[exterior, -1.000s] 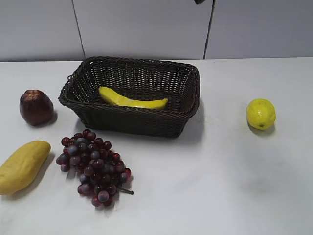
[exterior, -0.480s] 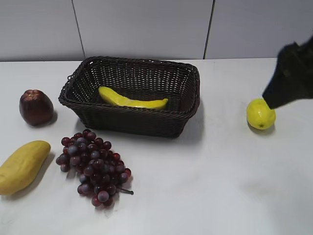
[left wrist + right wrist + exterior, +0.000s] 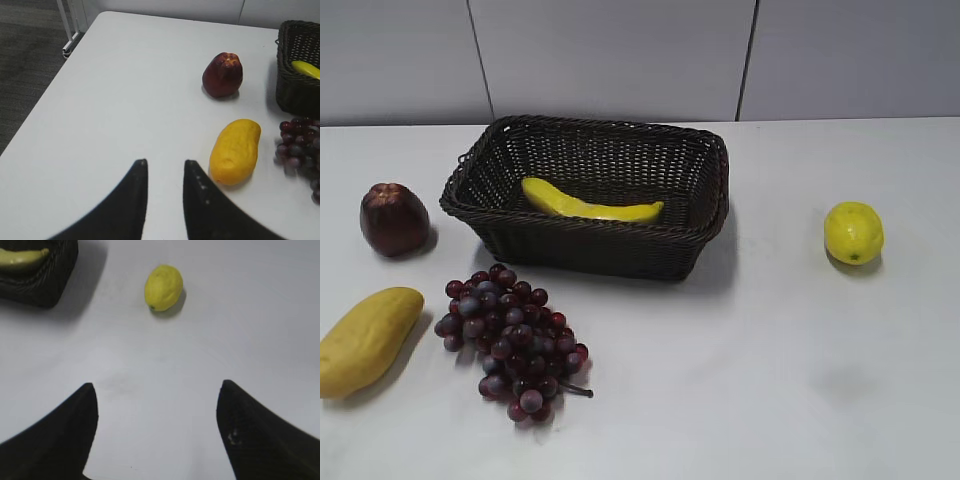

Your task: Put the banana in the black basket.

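The banana [image 3: 590,205] lies inside the black basket [image 3: 500,230] at the back middle of the table. Its tip shows in the left wrist view [image 3: 306,69] inside the basket [image 3: 292,95], and it also shows in the right wrist view [image 3: 22,257] in the basket's corner [image 3: 55,285]. My left gripper [image 3: 165,162] is open and empty over bare table, left of the mango. My right gripper [image 3: 156,385] is wide open and empty over bare table, near the lemon. Neither gripper shows in the exterior view.
A dull-yellow mango [image 3: 365,340] [image 3: 235,150] lies front left. A dark red apple [image 3: 393,218] [image 3: 223,75] sits left of the basket. Purple grapes [image 3: 510,340] [image 3: 300,150] lie in front of it. A lemon [image 3: 853,232] [image 3: 163,287] sits at the right. The table's left edge [image 3: 50,85] drops to the floor.
Half a second ago a dark arm showed at the right edge of the exterior view, over the lemon; it has left the view. The banana and the other fruit have not moved.
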Robot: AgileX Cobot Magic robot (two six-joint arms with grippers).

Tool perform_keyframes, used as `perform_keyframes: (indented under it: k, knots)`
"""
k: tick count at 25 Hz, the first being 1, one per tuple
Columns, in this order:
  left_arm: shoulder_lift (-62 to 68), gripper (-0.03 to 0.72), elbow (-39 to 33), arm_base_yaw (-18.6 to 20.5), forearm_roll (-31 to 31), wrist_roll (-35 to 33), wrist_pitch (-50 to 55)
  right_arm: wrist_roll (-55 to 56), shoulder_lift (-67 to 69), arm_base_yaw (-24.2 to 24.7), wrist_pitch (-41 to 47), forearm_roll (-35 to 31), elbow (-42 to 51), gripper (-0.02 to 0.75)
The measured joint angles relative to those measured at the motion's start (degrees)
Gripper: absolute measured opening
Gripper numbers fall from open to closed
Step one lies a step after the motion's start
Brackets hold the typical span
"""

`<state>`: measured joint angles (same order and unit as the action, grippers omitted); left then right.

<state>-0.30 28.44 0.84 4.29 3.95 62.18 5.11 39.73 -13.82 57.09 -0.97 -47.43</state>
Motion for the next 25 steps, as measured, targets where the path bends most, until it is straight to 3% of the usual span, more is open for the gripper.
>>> perform_keyframes:
  k: [12,25]
  knots:
    - [0.00,0.239,0.00,0.00,0.00,0.00,0.00,0.23,-28.39,6.20,2.20,0.41,10.17,0.591]
    - [0.00,0.239,0.00,0.00,0.00,0.00,0.00,-1.39,-40.06,10.56,3.27,-0.04,18.59,0.591]
